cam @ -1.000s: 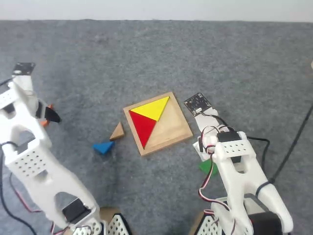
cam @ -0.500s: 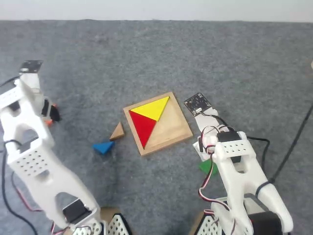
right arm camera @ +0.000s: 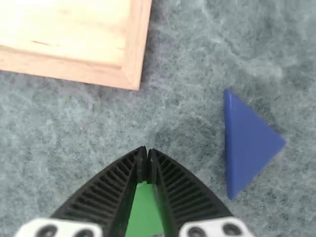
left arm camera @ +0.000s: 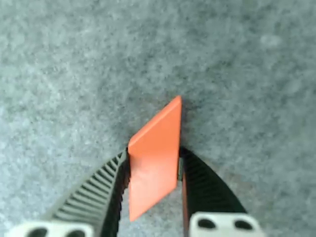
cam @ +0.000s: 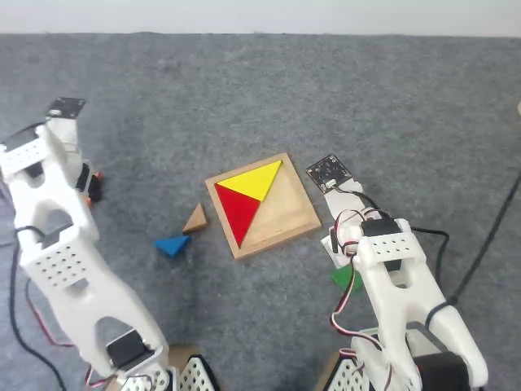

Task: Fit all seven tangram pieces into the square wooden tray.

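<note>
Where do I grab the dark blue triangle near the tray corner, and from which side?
Probably from straight above: the dark blue triangle lies flat on the carpet, so only its thin edges offer a grip. Set one finger on its long straight edge and the other against the opposite corner. The right hand is shut and must open first.

The tabletop's grey cloth cover [cam: 342,90] is rough, fuzzy and matt. The square tray of pale wood [cam: 285,213] looks unvarnished, with its grain showing. Inside it, the yellow triangle [cam: 254,183] and red triangle [cam: 238,210] look painted and smooth. The orange flat piece [left arm camera: 154,158] is smooth and matt. The left gripper [left arm camera: 153,152] has ribbed black plastic fingers [left arm camera: 106,190]. The arm shells [cam: 57,261] are white plastic.
</note>
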### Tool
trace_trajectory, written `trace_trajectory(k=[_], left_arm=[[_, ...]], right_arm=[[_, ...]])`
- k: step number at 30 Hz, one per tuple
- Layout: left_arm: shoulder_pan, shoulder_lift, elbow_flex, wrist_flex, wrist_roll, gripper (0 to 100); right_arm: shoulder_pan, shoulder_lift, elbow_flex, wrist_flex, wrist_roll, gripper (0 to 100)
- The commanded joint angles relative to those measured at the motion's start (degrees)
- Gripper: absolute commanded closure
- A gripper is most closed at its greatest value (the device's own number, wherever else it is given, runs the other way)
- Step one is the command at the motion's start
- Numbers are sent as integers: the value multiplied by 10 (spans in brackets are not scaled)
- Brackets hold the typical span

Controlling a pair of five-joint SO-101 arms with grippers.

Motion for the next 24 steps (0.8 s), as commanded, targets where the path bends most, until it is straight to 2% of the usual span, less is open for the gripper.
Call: trace_trajectory(k=[1,15,24], left_arm=[[25,30,-23,18,17,891],[109,30,-109,107,67,891],[166,30,-276,223,105,890]], right_arm=[[-3,-21,-4,-10,6,971],[-4,-21,-4,-10,6,971],[-4,-21,-5,-10,6,971]])
